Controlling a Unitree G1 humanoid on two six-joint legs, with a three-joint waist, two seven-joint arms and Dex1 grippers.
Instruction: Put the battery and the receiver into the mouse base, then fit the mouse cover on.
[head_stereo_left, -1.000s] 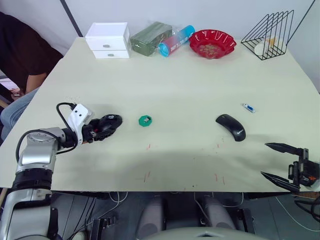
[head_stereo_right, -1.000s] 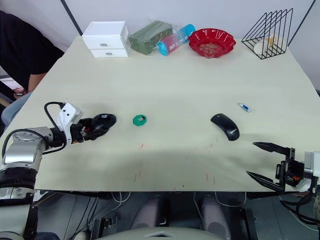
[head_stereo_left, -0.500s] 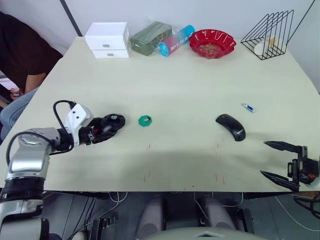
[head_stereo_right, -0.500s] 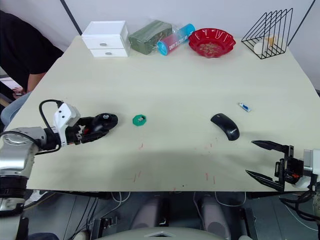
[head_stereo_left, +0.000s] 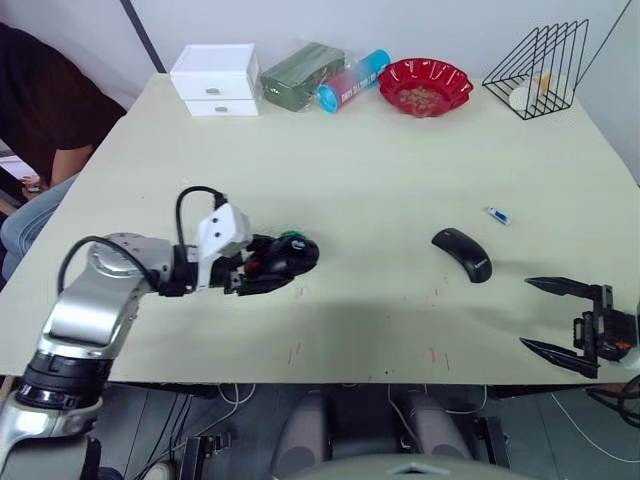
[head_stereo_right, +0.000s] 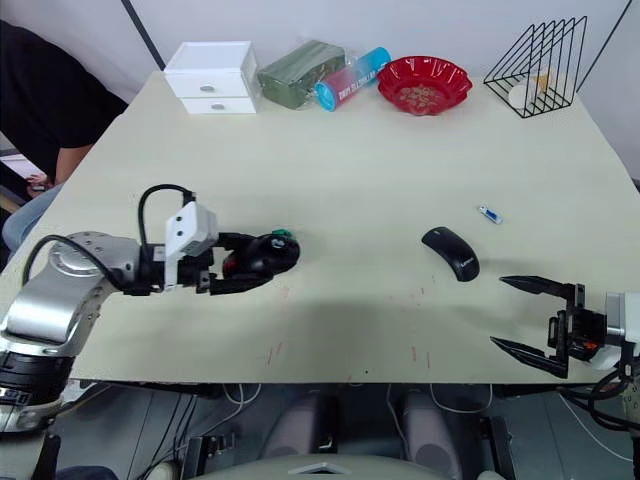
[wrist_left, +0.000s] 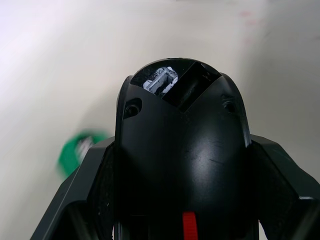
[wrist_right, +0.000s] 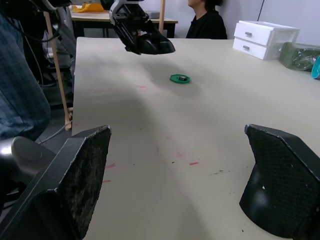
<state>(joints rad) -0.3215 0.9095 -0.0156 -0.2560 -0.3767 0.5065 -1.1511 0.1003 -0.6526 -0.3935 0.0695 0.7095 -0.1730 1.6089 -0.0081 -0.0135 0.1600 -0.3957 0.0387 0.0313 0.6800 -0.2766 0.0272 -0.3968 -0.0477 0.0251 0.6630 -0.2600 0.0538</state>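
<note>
Nearby, green dish (wrist_right: 180, 78) just beyond the held mouse base (head_stereo_left: 285, 256).

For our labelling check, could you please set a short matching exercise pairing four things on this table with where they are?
Things:
1. mouse base
2. mouse cover
3. battery
4. red bowl

Places:
A. far edge of the table
B. held in the left pincer
C. on the table just beyond the cover
D. on the table ahead of the open right pincer

Pairs: 1-B, 2-D, 3-C, 4-A
</note>
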